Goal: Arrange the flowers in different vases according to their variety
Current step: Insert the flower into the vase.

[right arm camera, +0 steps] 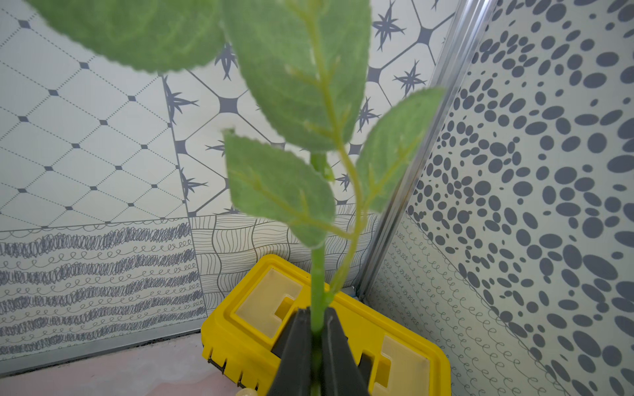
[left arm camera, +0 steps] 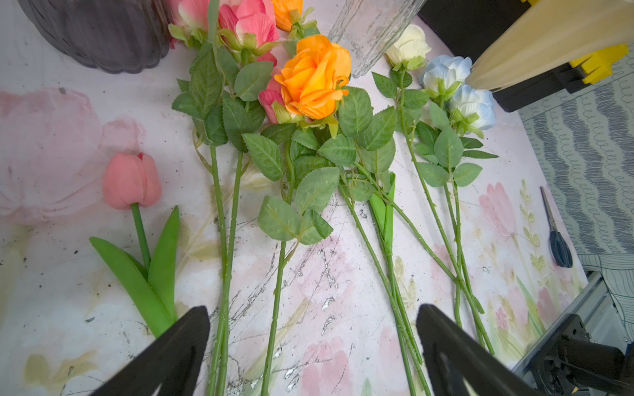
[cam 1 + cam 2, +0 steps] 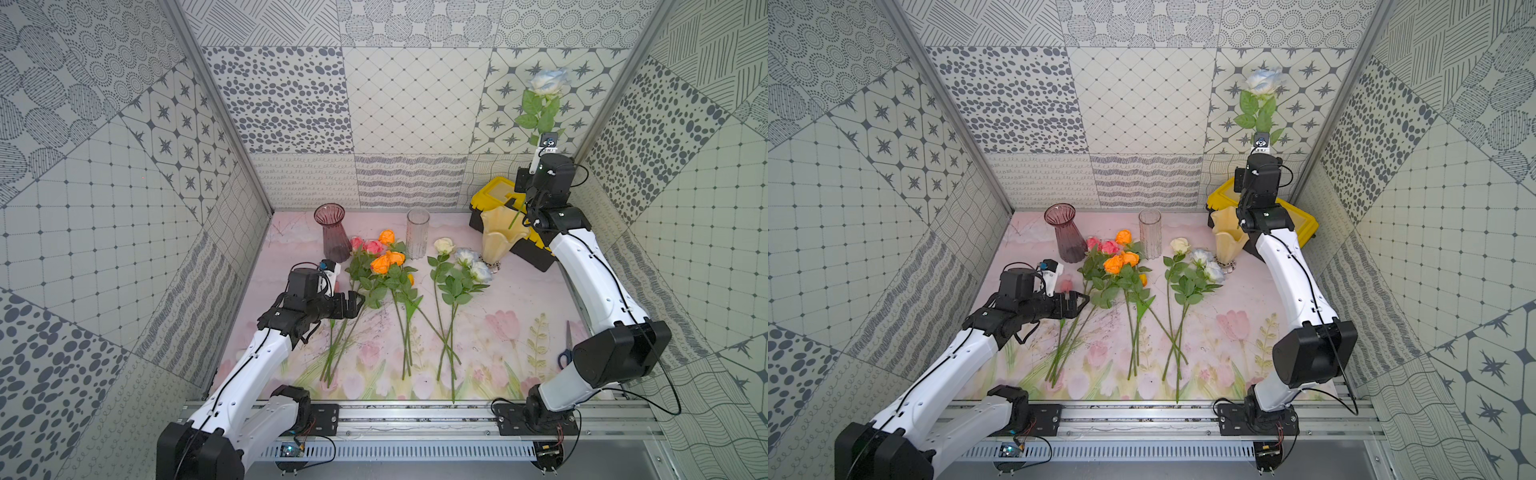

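Pale-blue rose (image 3: 547, 81) held upright by its stem in the clamped right gripper (image 1: 315, 329), far right, stem end over the cream vase (image 3: 498, 239), presumably for insertion; left gripper (image 2: 312, 308) spread wide, empty, above the flowers (image 3: 388, 266) lying mid-table.

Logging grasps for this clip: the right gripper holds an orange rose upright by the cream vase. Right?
No. The rose clamped in the right gripper is pale blue and white, not orange; both top views show it. It is held upright by the cream vase.
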Robot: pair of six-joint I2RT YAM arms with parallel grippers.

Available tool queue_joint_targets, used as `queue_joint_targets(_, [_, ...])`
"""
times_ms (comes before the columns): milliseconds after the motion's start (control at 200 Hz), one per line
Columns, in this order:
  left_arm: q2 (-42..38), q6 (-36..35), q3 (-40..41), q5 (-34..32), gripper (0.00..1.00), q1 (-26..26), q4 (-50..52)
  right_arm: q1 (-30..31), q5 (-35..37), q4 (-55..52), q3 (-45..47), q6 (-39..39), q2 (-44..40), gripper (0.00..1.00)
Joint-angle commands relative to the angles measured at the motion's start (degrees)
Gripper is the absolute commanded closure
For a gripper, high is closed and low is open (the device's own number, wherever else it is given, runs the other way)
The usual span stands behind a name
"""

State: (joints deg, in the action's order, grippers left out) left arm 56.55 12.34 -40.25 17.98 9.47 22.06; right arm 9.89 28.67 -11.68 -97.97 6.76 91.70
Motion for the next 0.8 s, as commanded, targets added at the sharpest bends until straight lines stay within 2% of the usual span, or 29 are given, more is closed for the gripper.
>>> queue_joint_targets(0, [-0.18, -0.20, 0.08, 0.91, 0.01, 0.19, -0.51, 0.78, 2.14, 6.15, 0.26, 2.38, -0.97, 1.00])
queue_joint_targets(250, [-0.55, -0.21, 0.17, 0.57, 0.01, 0.28, -0.41, 3.70, 5.06, 8.69, 9.26, 0.09, -3.53, 1.00])
queue_joint_targets(490, [-0.50, -0.30, 0.17, 0.41, 0.01, 0.48, -0.06, 4.67, 5.88, 6.24, 11.58, -3.66, -2.46, 1.00])
queue_joint_targets(520, [-0.40, -0.29, 0.17, 0.23, 0.01, 0.49, 0.06, 4.85, 5.88, 5.66, 11.50, -3.69, -2.23, 0.87])
queue_joint_targets(580, [-0.41, -0.30, 0.09, -0.12, 0.01, 0.51, 0.15, 5.38, 6.30, 4.88, 11.62, -3.48, -1.97, 0.51])
queue_joint_targets(620, [-0.55, -0.21, 0.08, -0.42, 0.01, 0.55, 0.30, 5.87, 6.51, 4.32, 11.58, -3.00, -1.88, 0.35])
queue_joint_targets(690, [-0.49, -0.29, 0.00, -1.16, 0.01, 0.52, 0.67, 6.69, 6.99, 3.38, 11.75, -2.58, -2.11, 0.17])
queue_joint_targets(795, [-0.31, -0.21, -0.09, -2.51, 0.01, 0.59, 1.26, 7.65, 6.84, 1.22, 12.34, -3.27, -3.16, 0.04])
